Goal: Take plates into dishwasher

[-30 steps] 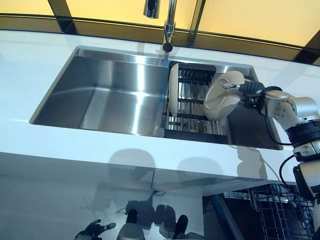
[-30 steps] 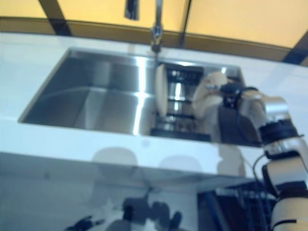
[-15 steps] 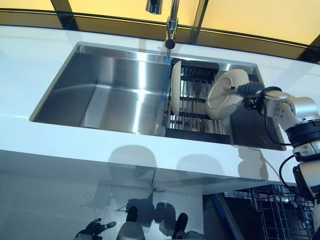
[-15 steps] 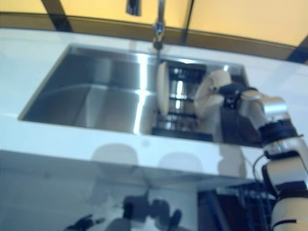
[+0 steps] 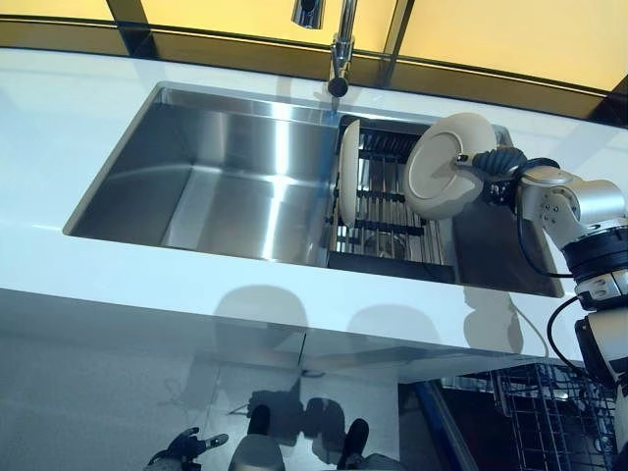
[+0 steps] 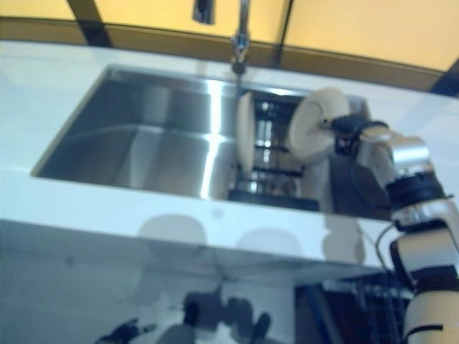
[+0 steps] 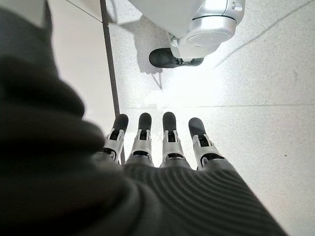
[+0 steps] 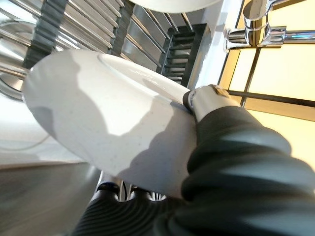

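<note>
My right hand (image 5: 496, 165) is shut on a cream plate (image 5: 446, 167) and holds it on edge at the dark dish rack (image 5: 388, 211) in the right part of the steel sink (image 5: 211, 186). In the right wrist view the thumb (image 8: 204, 98) lies across the plate's (image 8: 98, 108) face. A second cream plate (image 5: 348, 184) stands upright at the rack's left end. My left hand (image 7: 157, 142) hangs low by the floor with straight fingers, empty. A wire dishwasher basket (image 5: 549, 422) shows at the lower right, below the counter.
A tap (image 5: 340, 49) stands behind the sink's middle. The white counter (image 5: 245, 294) runs along the front and both sides of the sink. The sink's left basin holds nothing.
My right hand has closed on the plate at the rack. The other plate has stayed in the rack. The left hand has not moved.
</note>
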`<state>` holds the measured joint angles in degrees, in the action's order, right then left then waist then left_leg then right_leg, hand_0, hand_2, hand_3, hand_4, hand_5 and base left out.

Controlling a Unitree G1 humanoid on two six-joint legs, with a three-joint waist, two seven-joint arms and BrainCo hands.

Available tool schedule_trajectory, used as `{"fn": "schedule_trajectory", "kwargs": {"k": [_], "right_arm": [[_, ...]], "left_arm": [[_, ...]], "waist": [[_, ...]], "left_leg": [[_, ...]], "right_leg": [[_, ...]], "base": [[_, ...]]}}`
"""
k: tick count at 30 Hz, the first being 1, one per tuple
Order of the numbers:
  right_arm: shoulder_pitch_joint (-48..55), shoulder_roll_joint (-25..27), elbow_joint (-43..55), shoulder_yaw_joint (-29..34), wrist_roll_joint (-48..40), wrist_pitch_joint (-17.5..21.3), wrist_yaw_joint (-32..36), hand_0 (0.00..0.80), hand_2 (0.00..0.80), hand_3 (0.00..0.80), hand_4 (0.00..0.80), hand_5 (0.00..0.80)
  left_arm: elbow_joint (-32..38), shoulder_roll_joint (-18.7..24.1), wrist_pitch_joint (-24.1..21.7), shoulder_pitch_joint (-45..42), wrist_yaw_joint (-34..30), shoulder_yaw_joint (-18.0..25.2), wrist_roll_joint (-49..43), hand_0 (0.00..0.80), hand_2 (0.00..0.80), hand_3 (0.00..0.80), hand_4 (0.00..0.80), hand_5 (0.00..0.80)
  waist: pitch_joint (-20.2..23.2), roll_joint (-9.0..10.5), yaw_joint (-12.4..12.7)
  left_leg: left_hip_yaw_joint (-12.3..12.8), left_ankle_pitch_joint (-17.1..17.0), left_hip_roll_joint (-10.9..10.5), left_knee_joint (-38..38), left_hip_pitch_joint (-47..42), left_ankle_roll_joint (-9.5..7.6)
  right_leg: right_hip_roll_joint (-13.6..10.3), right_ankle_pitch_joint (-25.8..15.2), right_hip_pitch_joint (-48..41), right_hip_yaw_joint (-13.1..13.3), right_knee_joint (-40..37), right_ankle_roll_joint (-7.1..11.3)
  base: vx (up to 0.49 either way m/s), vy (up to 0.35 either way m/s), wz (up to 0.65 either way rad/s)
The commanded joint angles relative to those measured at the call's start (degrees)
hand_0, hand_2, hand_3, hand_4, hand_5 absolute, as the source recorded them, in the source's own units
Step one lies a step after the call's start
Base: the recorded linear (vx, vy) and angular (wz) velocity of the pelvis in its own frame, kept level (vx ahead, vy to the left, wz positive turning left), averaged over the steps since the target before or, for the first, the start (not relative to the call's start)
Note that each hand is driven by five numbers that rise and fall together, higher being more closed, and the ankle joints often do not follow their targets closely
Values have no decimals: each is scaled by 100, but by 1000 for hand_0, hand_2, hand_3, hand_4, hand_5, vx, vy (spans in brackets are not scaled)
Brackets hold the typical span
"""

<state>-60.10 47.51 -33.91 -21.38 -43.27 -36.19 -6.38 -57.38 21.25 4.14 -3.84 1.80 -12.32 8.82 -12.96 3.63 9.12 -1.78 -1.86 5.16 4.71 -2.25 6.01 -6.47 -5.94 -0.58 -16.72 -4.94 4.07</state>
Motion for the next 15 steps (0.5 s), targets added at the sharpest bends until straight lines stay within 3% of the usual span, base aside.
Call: {"fn": "schedule_trajectory", "kwargs": {"k": [1,7,15], "right_arm": [[-888,319,31,-431,272,565,-218,800,800,800,800,800],[-1190,631,80,-502,580,847,-491,800,800,800,800,800],[-1307,1153,417,-537,768,948,-536,800,800,800,800,800]], "left_arm": [[-186,184,-111,103,111,-448,85,0,0,0,0,0],[-259,195,-161,74,94,-412,46,0,0,0,0,0],[-292,200,-129,65,82,-332,-34,0,0,0,0,0]], "waist": [[302,242,66],[484,301,0],[680,382,-210]], "left_leg": [[373,-61,43,29,150,5],[440,12,39,29,29,-4],[624,113,40,29,-144,-60]], "right_leg": [[-347,273,-394,-91,-6,469],[-336,301,-461,-31,-6,482],[-304,284,-473,187,-6,513]], "base": [[0,0,0],[0,0,0],[-11,-9,-8]]}}
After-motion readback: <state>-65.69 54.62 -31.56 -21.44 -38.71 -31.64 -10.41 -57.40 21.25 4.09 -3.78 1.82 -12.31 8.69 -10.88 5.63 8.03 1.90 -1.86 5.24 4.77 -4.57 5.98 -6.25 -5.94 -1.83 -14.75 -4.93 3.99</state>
